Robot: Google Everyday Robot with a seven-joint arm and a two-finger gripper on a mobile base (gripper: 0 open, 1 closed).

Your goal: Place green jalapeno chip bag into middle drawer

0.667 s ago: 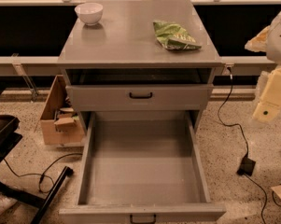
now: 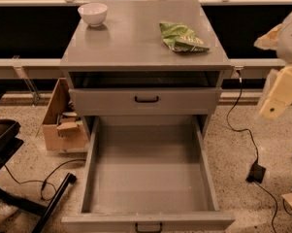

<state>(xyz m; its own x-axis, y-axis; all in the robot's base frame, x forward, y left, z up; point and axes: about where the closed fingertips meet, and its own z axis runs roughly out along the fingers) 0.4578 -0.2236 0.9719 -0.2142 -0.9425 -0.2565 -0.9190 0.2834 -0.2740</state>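
The green jalapeno chip bag [image 2: 182, 37] lies crumpled on the right half of the grey cabinet top [image 2: 136, 47]. The middle drawer [image 2: 150, 169] is pulled wide open below, and its grey tray holds nothing. Its black front handle [image 2: 148, 226] shows at the bottom edge. My gripper [image 2: 275, 101] is a cream-coloured piece at the right edge of the view. It hangs off the cabinet's right side, higher than the cabinet top and well apart from the bag, and holds nothing that I can see.
A white bowl [image 2: 92, 13] stands at the back left of the cabinet top. The shallower drawer [image 2: 145, 101] above the open one is shut. A cardboard box [image 2: 63, 123] sits on the floor at left, a black chair base [image 2: 19, 188] at lower left, and cables [image 2: 252, 154] at right.
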